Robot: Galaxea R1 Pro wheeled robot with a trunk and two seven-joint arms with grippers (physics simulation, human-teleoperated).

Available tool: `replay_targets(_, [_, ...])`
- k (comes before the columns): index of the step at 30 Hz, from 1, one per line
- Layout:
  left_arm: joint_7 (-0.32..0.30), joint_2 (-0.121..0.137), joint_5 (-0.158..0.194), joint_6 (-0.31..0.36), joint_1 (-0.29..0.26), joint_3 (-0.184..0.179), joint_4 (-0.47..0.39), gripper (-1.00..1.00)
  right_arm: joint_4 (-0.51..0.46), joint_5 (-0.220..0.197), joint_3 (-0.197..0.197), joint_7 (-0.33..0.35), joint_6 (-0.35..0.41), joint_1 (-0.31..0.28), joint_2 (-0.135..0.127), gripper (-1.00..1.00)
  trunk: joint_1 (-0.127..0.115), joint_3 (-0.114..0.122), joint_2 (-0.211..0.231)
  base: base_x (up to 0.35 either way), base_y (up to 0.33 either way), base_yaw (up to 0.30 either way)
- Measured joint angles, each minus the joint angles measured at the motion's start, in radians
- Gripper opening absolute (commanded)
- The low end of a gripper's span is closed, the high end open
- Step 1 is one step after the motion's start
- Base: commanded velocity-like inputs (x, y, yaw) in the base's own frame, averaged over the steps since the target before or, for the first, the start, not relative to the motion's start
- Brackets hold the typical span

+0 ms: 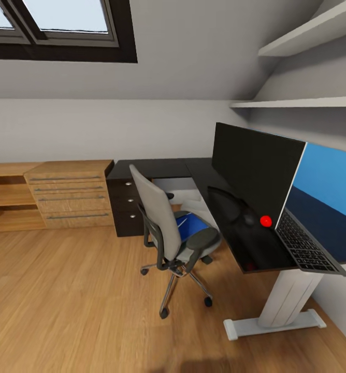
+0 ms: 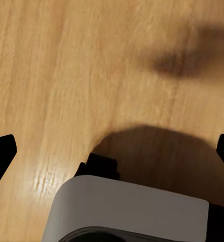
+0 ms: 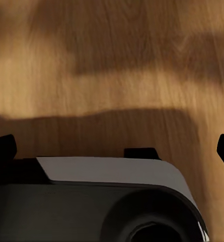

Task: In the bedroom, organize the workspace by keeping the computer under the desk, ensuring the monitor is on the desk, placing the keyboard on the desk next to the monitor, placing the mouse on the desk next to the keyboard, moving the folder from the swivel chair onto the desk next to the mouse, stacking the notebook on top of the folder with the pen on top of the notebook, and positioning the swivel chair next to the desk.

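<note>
Wood floor, sloped ceiling, dresser at wall. Black desk carries monitor, mouse. Chair beside desk, folder on seat. Left fingers and right fingers spread wide over floor, holding nothing.

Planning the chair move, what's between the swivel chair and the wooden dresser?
Head view: only bare wood floor lies between the swivel chair and the dresser.

Desk corner, chair pulled up.
Monitor and keyboard on desk; swivel chair before it, folder on seat; dresser left.
</note>
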Motion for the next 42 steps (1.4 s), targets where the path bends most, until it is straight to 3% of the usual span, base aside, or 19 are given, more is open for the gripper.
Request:
replay_targets(12, [-0.001,-0.002,0.0,0.002,0.0,0.0,0.0,1.0,-0.016,-0.009,-0.008,-0.002,-0.003,0.0,0.004,1.0,0.046,-0.038,-0.084,0.0,0.0,0.0])
replay_targets(15, [0.002,-0.008,0.0,0.039,-0.003,-0.001,-0.038,1.0,-0.245,-0.031,-0.015,-0.017,-0.01,-0.001,0.023,1.0,0.058,-0.047,-0.105,0.0,0.0,0.0])
replay_targets(17, [0.036,-0.008,0.002,0.111,-0.016,0.0,-0.103,1.0,-0.38,-0.081,-0.018,-0.047,-0.008,-0.006,0.032,1.0,0.065,-0.053,-0.119,0.0,0.0,0.0])
replay_targets(18, [0.11,-0.009,0.015,0.181,-0.036,0.002,-0.169,1.0,-0.455,-0.152,-0.018,-0.067,0.001,-0.035,0.037,1.0,0.069,-0.056,-0.126,0.0,0.0,0.0])
replay_targets(20, [0.216,-0.013,0.046,0.259,-0.07,0.0,-0.249,1.0,-0.506,-0.235,-0.018,-0.082,0.031,-0.107,0.04,1.0,0.077,-0.062,-0.14,0.0,0.0,0.0])
replay_targets(21, [0.256,-0.018,0.057,0.292,-0.09,0.0,-0.286,1.0,-0.512,-0.266,-0.018,-0.086,0.059,-0.153,0.041,1.0,0.081,-0.065,-0.147,0.0,0.0,0.0])
replay_targets(24, [0.301,-0.032,0.067,0.352,-0.139,0.0,-0.341,1.0,-0.497,-0.306,-0.018,-0.092,0.136,-0.249,0.042,1.0,0.092,-0.075,-0.168,0.0,0.0,0.0])
replay_targets(26, [0.327,-0.053,0.073,0.419,-0.239,-0.001,-0.372,1.0,-0.442,-0.327,-0.017,-0.095,0.239,-0.394,0.041,1.0,0.1,-0.081,-0.182,0.0,0.0,0.0])
replay_targets(31, [0.333,-0.06,0.077,0.471,-0.334,0.0,-0.382,1.0,-0.396,-0.336,-0.018,-0.096,0.285,-0.467,0.047,1.0,0.119,-0.097,-0.217,0.0,0.0,0.0])
replay_targets(32, [0.333,-0.061,0.082,0.493,-0.364,0.0,-0.388,1.0,-0.39,-0.337,-0.017,-0.096,0.291,-0.478,0.064,1.0,0.123,-0.1,-0.224,0.0,0.0,0.0])
replay_targets(33, [0.331,-0.063,0.114,0.536,-0.399,0.001,-0.406,1.0,-0.382,-0.337,-0.017,-0.096,0.298,-0.489,0.092,1.0,0.127,-0.103,-0.231,0.0,0.0,0.0])
replay_targets(35, [0.327,-0.062,0.16,0.558,-0.414,0.001,-0.417,1.0,-0.376,-0.338,-0.019,-0.095,0.298,-0.493,0.104,1.0,0.134,-0.109,-0.245,0.0,0.0,0.0])
replay_targets(36, [0.322,-0.059,0.21,0.57,-0.424,-0.002,-0.425,1.0,-0.372,-0.339,-0.02,-0.094,0.294,-0.496,0.113,1.0,0.138,-0.113,-0.252,0.0,0.0,0.0])
replay_targets(42, [0.32,-0.052,0.23,0.566,-0.428,-0.004,-0.477,1.0,-0.368,-0.335,-0.017,-0.087,0.289,-0.496,0.119,1.0,0.161,-0.131,-0.294,0.0,0.0,0.0])
